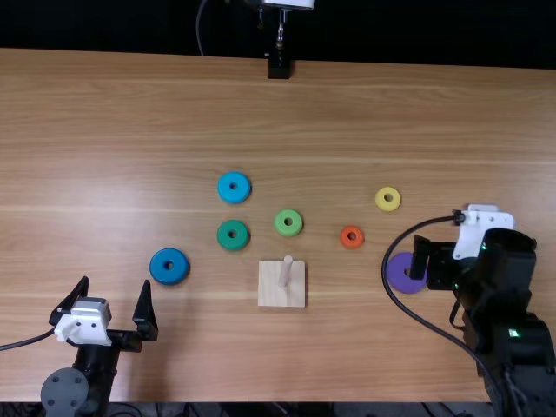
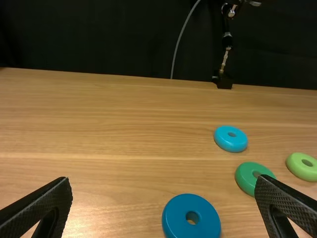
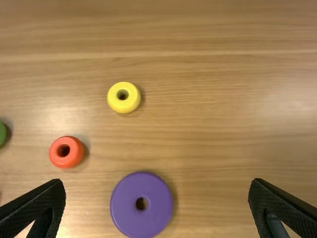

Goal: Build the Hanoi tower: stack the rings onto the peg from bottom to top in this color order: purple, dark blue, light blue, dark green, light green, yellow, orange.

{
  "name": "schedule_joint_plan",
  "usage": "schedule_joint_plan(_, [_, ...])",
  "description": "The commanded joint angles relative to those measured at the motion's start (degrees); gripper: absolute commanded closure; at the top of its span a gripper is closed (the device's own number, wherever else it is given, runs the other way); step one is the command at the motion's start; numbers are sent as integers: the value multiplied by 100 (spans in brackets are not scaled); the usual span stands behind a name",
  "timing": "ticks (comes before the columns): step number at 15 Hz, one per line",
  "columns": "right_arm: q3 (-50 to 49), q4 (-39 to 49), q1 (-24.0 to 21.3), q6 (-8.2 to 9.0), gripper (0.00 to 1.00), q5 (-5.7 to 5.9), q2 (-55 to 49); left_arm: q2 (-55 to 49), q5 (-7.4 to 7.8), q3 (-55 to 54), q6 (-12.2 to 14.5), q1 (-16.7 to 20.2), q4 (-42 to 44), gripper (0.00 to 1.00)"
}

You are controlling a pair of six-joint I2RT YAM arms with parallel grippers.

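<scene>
My left gripper (image 1: 106, 300) is open at the table's near left; in its wrist view the left gripper (image 2: 163, 206) has the dark blue ring (image 2: 184, 218) in sight past its fingers. My right gripper (image 1: 423, 261) is over the purple ring (image 1: 402, 274), partly covering it; in its own view the right gripper (image 3: 156, 206) stands wide with the purple ring (image 3: 124, 203) flat on the table. The bare wooden peg (image 1: 285, 272) rises from its square base (image 1: 282, 297). Light blue (image 1: 226, 188), dark green (image 1: 226, 234), light green (image 1: 288, 231), yellow (image 1: 388, 207) and orange (image 1: 352, 245) rings lie separately.
The wooden table (image 1: 347, 113) carries the rings spread around the peg base. A black cable loops beside the right arm. A dark stand (image 1: 279, 68) is at the table's far edge.
</scene>
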Motion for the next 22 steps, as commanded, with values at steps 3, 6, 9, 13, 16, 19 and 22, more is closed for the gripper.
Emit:
schedule_joint_plan(3, [418, -340, 252, 53, 0, 31, 972, -71, -42, -250, 51, 31, -42, 0])
schedule_joint_plan(6, [488, -424, 270, 53, 0, 20, 1534, -71, -42, -250, 51, 31, -42, 0])
schedule_joint_plan(9, [488, -382, 279, 64, 0, 20, 2149, -71, -42, -250, 51, 31, -42, 0])
schedule_joint_plan(13, [690, -467, 279, 285, 0, -1, 2782, -71, -42, -250, 51, 39, -42, 0])
schedule_joint_plan(16, [699, -456, 296, 285, 0, -1, 3064, -71, -42, -250, 51, 31, -42, 0])
schedule_joint_plan(19, [725, -477, 358, 285, 0, -1, 3450, -71, -42, -250, 51, 31, -42, 0])
schedule_joint_plan(22, [760, -477, 375, 285, 0, -1, 3547, -71, -42, -250, 51, 39, -42, 0])
